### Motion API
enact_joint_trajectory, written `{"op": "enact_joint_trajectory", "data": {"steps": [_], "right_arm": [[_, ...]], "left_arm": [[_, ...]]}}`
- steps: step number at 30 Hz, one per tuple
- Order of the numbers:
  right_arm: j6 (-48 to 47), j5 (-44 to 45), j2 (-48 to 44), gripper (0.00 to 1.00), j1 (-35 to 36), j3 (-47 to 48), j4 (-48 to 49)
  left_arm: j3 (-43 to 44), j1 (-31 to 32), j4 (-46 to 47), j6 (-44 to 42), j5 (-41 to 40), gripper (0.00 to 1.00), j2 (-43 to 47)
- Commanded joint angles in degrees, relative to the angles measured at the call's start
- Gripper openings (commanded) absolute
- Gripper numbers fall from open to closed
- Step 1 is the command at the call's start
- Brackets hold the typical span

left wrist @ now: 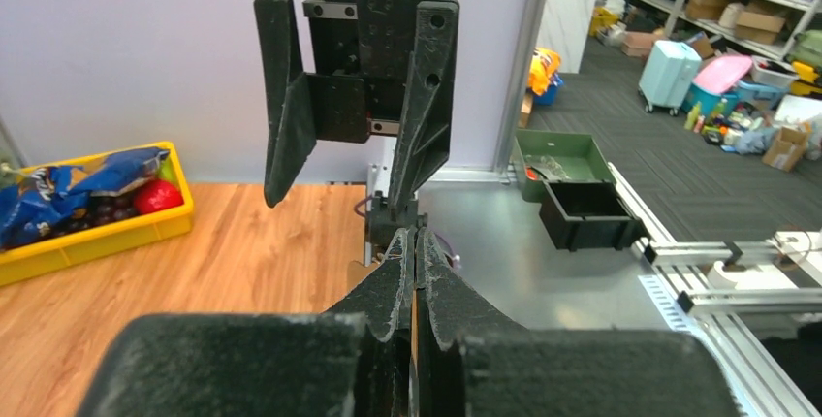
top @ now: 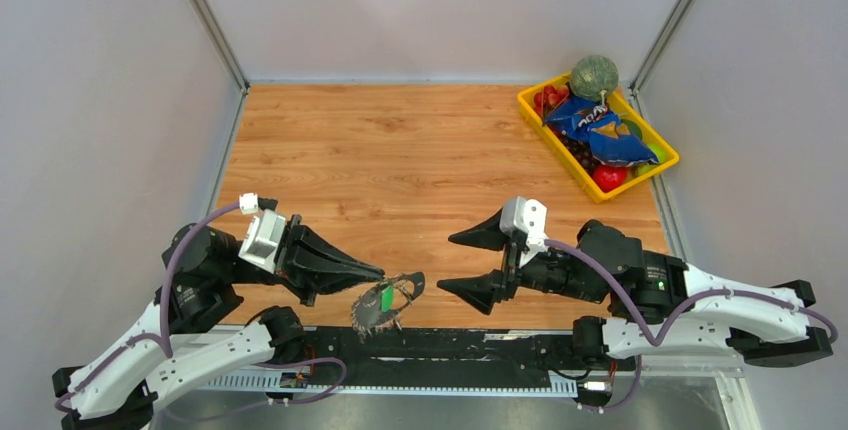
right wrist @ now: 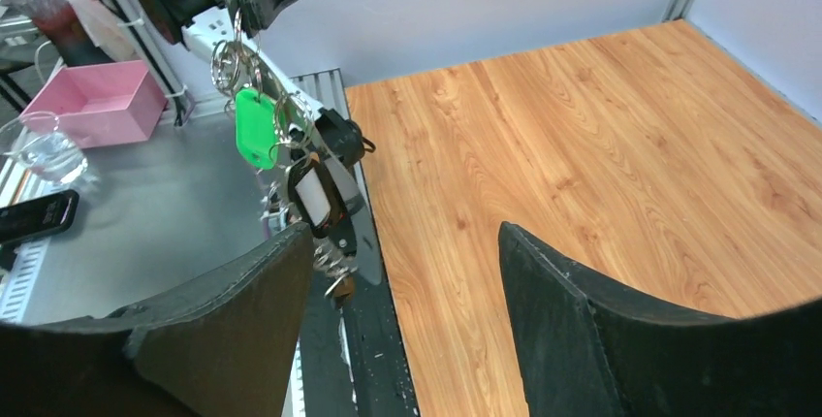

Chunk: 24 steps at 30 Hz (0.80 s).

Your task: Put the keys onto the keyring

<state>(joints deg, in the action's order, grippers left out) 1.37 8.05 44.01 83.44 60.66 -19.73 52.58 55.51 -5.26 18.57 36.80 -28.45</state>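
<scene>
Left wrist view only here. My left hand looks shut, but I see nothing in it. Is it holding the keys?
Observer: Yes. The keys hang under the left hand; the right wrist view shows their green tag and black fob.
Operator: I see the right hand open ahead. Are the keys between its fingers?
Observer: No. From above, the keys hang outside its gap, toward the near edge of the table.
Operator: And the keyring?
Observer: From above, the keyring shows at the same spot, under the left hand. The keys are threaded on it.
</scene>
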Motion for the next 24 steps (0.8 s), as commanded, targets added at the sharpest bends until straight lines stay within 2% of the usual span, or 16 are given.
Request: {"op": "enact_joint_trajectory", "data": {"steps": [1,9,24], "right_arm": [[-2.52,-5.27,-0.38,0.74,0.06,-1.45,-0.3],[-5.68,-7.12,0.74,0.83,0.06,-4.36,0.73],[-16.1,-14.35,5.04,0.86,0.06,-4.48,2.68]], "left_arm": [[3.33,0.05,1.34,-0.79,4.16,0.0,-0.42],[3.44,0.06,1.38,0.23,9.28,0.0,-1.7],[2.65,0.04,2.13,1.09,13.86,0.0,-1.44]]}}
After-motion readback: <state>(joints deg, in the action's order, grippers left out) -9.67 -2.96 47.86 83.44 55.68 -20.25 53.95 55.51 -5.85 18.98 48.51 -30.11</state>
